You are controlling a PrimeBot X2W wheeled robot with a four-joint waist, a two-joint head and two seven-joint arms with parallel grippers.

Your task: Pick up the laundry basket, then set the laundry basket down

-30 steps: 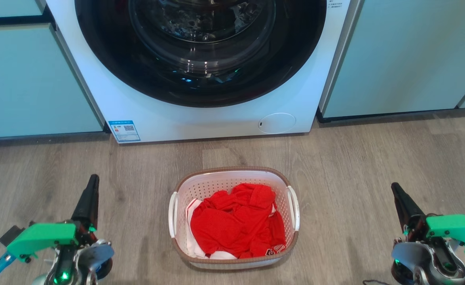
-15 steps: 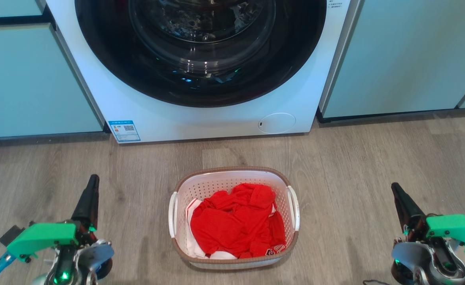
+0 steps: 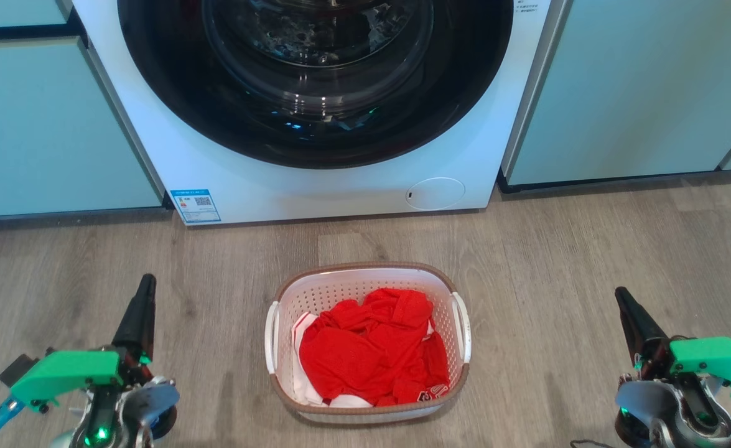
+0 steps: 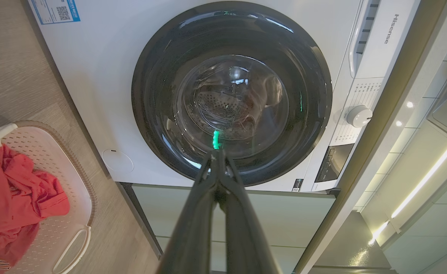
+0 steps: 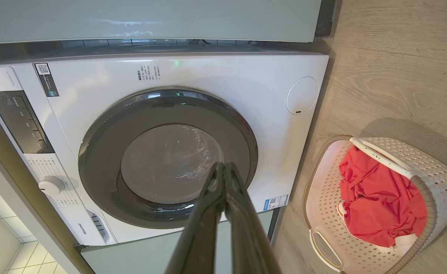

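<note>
The laundry basket, white and perforated with a brown rim and two white side handles, stands on the wood floor in front of the washing machine, with red clothing inside. It also appears as the laundry basket at the left wrist view's lower left and the laundry basket at the right wrist view's lower right. My left gripper is shut and empty, well to the basket's left. My right gripper is shut and empty, well to its right. The closed tips appear as the left gripper and right gripper.
A white front-loading washing machine with a dark round door stands just behind the basket. Pale green cabinet fronts flank it on both sides. Bare wood floor surrounds the basket.
</note>
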